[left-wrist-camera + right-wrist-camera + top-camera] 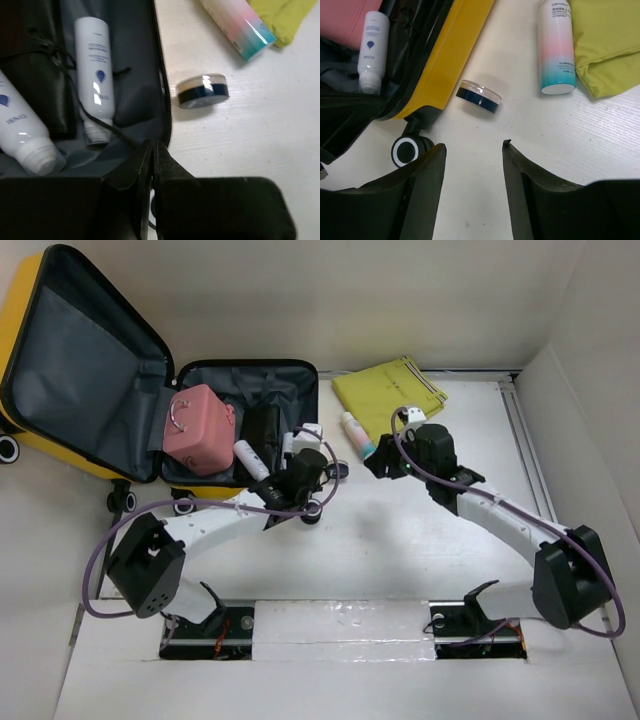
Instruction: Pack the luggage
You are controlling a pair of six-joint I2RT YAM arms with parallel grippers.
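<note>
Top external: luggage lies open at upper left, with the pink case and bottles inside. Left gripper is at its right rim, jaws together on nothing. Right gripper hovers near the jar on the table, jaws apart. Step looks like fetching the next loose item. Next move: descend, centre on the jar, close.

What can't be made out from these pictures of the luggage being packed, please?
Left wrist view: whether the shut left gripper pinches the black cord; its own fingers hide that.
Right wrist view: pink case, cut off by the top edge; print on the pastel bottle, too small.
Top view: black pouch, too dark for detail.
</note>
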